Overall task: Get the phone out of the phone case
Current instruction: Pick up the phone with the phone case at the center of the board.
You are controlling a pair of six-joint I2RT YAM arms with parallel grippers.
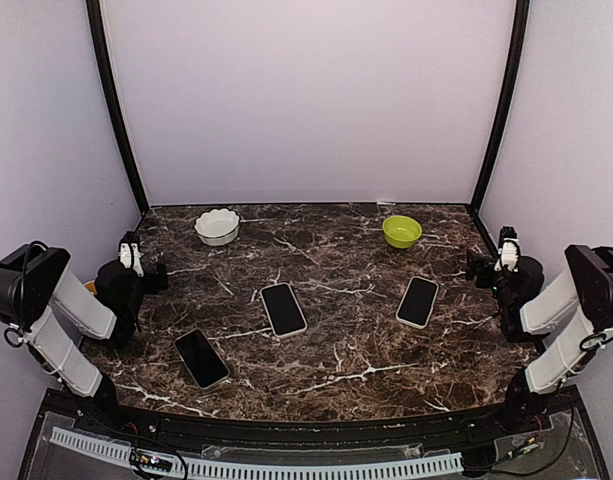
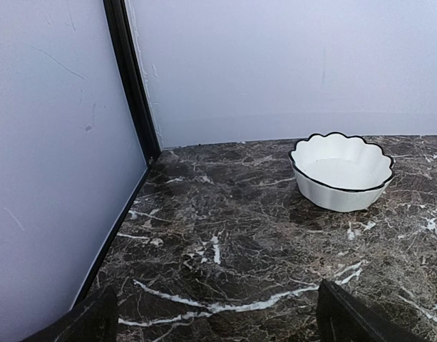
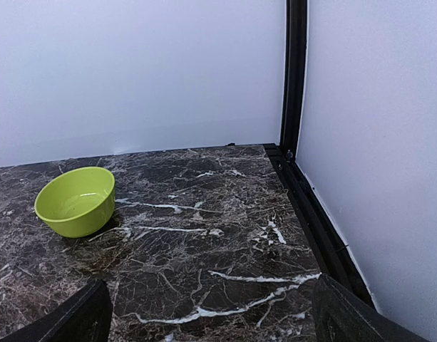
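Note:
Three dark-screened phones lie flat on the marble table (image 1: pixel 346 380) in the top view: one at the front left (image 1: pixel 202 358), one in the middle (image 1: pixel 283 309) and one to the right (image 1: pixel 418 301). Each shows a thin light rim; I cannot tell which rim is the phone case. My left gripper (image 1: pixel 151 275) rests at the table's left edge, open and empty, apart from the phones. My right gripper (image 1: pixel 479 268) rests at the right edge, also open and empty. Neither wrist view shows a phone: each shows the wide-apart fingertips (image 2: pixel 343 317) (image 3: pixel 346 317) over bare marble, with a bowl beyond.
A white scalloped bowl (image 1: pixel 217 226) (image 2: pixel 341 171) stands at the back left, ahead of the left gripper (image 2: pixel 218 320). A lime-green bowl (image 1: pixel 401 231) (image 3: pixel 75 201) stands at the back right, ahead of the right gripper (image 3: pixel 211 320). Enclosure walls and black posts (image 2: pixel 132 85) close in the sides.

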